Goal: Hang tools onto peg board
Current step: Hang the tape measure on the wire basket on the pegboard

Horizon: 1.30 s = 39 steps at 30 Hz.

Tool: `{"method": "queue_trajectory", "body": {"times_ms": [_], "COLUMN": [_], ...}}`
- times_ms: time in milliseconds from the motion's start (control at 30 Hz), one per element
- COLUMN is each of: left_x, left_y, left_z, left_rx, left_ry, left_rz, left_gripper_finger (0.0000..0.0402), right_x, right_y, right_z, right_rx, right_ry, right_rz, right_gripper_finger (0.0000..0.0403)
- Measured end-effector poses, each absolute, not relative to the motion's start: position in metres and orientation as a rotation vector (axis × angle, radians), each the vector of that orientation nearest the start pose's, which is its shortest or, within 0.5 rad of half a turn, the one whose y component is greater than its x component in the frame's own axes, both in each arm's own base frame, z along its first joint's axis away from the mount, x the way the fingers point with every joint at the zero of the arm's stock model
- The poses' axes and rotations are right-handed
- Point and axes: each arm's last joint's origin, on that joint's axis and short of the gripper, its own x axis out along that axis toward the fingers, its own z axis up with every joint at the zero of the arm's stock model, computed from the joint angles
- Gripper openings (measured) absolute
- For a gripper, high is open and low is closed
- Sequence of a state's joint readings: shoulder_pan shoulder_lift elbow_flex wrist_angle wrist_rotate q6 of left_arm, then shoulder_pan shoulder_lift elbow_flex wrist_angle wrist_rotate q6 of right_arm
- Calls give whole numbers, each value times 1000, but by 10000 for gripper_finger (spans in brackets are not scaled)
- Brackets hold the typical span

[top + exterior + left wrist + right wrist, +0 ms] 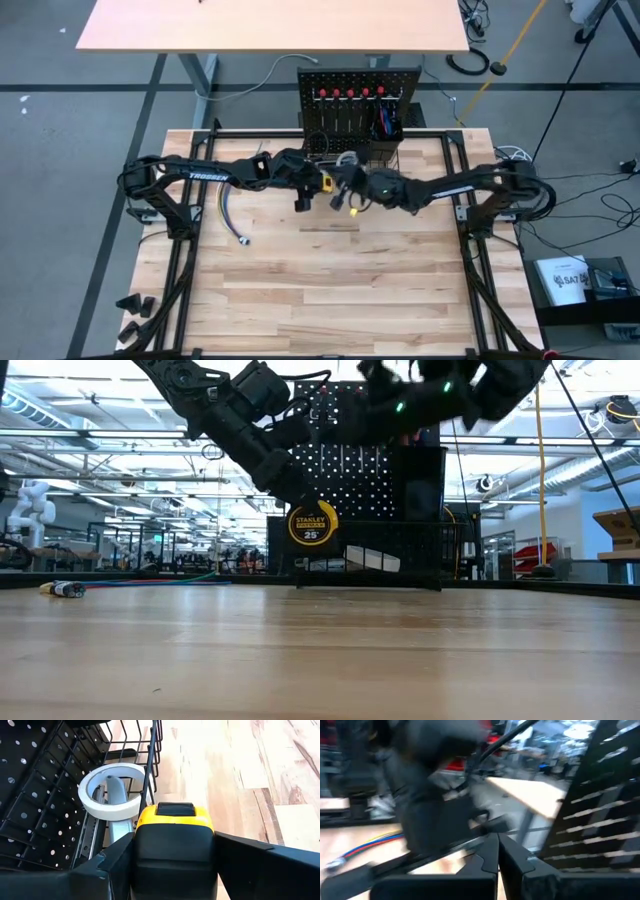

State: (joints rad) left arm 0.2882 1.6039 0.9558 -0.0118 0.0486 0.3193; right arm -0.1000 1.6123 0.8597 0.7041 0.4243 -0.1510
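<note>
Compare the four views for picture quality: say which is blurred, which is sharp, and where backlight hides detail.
Right wrist view: smeared with motion blur, only the shut right gripper crisp. Left wrist view: sharp on the tape measure in the left gripper and on the white tape roll. Low view: bright room behind, so the peg board and arms read as silhouettes. High view: evenly lit.

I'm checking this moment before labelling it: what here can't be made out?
- Left gripper holding the yellow and black tape measure: in the high view the arms hide the grip.
- Black wire basket: the white tape roll hides part of a light blue-grey tool.
- Right gripper, shut and empty: motion blur smears everything beyond it.
- Black perforated peg board: its tools are too small to identify from above.
</note>
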Motion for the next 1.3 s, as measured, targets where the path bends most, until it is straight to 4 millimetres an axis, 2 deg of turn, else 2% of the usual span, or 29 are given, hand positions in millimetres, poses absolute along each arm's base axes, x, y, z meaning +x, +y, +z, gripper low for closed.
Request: {"method": "queue_trajectory", "body": {"times_ms": [133,267,467,633,767,967,1300], "left_x": [323,323,323,323,323,323,322], "left_y": [94,94,94,94,94,94,94], "left_z": [208,208,209,208,209,209,208], "left_rx": [187,174,171,170,161,153,166], "left_ry": [681,679,678,680,680,679,693], "left_rz": [126,131,132,132,136,138,123], "left_gripper_finger": [226,226,226,226,226,226,226], "right_x": [321,295,256,256,263,276,289], "right_y": [-48,-54,-79,-106,-121,-136,-172], "right_z": [273,314,381,414,438,450,425], "right_rx": [-219,-273,-241,-239,-249,-231,-150], "right_ry": [57,-72,-233,-108,-79,-37,61], "right_rz": [-603,-658,-791,-862,-899,-923,-989], "right_gripper_finger": [0,0,0,0,0,0,0]}}
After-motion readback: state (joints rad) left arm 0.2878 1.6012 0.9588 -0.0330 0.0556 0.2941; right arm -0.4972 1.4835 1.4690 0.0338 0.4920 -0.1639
